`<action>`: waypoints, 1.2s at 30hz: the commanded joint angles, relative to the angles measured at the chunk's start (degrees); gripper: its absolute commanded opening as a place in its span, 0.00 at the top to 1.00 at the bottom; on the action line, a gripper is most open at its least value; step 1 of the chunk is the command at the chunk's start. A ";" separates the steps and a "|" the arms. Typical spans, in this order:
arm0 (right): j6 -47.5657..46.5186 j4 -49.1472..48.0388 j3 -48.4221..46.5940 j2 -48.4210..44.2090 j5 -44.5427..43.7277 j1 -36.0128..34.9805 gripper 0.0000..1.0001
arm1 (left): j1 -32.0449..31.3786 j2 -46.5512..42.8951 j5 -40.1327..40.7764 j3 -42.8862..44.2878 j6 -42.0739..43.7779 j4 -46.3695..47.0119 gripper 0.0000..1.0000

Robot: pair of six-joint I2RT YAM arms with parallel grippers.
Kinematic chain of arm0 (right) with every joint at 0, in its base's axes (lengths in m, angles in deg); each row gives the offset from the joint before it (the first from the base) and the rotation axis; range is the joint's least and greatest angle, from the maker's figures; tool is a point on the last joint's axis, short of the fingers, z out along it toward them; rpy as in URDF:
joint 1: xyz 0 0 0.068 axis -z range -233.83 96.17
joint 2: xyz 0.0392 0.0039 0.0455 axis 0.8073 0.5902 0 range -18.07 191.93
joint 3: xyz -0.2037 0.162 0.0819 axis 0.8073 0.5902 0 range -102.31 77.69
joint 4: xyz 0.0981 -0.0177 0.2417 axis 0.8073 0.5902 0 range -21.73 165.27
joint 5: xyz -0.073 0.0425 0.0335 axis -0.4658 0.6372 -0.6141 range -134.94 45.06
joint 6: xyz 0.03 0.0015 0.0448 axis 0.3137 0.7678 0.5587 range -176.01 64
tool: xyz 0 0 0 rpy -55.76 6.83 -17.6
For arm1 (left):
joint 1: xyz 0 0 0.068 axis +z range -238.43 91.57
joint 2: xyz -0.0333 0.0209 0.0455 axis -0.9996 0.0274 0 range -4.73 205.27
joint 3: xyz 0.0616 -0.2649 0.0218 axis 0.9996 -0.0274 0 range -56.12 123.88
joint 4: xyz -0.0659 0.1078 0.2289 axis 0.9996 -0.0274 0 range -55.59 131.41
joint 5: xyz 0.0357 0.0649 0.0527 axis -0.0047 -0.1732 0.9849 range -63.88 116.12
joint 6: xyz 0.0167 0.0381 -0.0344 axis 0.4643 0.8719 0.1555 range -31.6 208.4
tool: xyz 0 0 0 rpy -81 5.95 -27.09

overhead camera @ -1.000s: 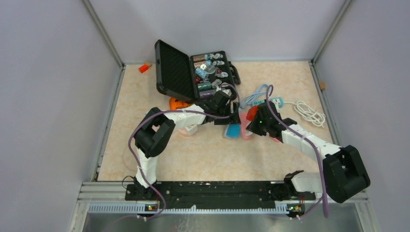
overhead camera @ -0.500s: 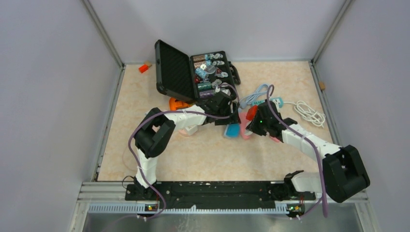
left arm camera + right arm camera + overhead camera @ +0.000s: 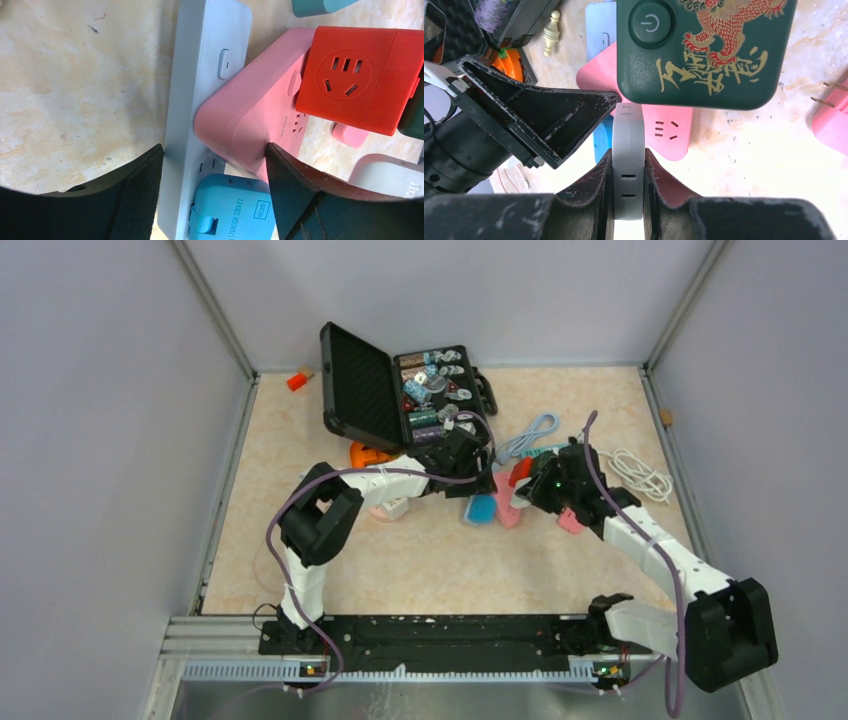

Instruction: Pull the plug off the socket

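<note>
An open black case point(image 3: 355, 390) sits at the table's point(image 3: 300, 560) far side, small parts in its tray. A red block point(image 3: 297, 381) lies left of it, an orange thing point(image 3: 366, 453) just in front, and a tan block point(image 3: 666, 417) at the right edge.

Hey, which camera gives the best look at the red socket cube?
The left wrist view: the red cube fills the upper right, its socket holes plain, lying against the pink block. The top view shows it only as a small red speck. The right wrist view does not show it.
</note>
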 commanded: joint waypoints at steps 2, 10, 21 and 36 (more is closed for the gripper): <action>-0.62 2.23 -3.71 -3.59 0.56 0.99 1.00 | 1.33 4.22 8.53 -2.35 2.40 -10.63 0.27; -4.84 10.80 -2.07 -11.06 -3.04 1.43 1.00 | 1.55 -0.57 -3.67 3.44 7.90 -7.18 0.04; -4.03 15.10 6.52 -18.33 -4.54 1.82 1.00 | 1.90 -10.25 -3.76 6.86 12.70 -6.78 0.01; -2.19 3.14 15.62 -16.25 2.56 6.16 1.00 | 2.47 -25.84 3.28 -9.03 13.09 -2.51 0.01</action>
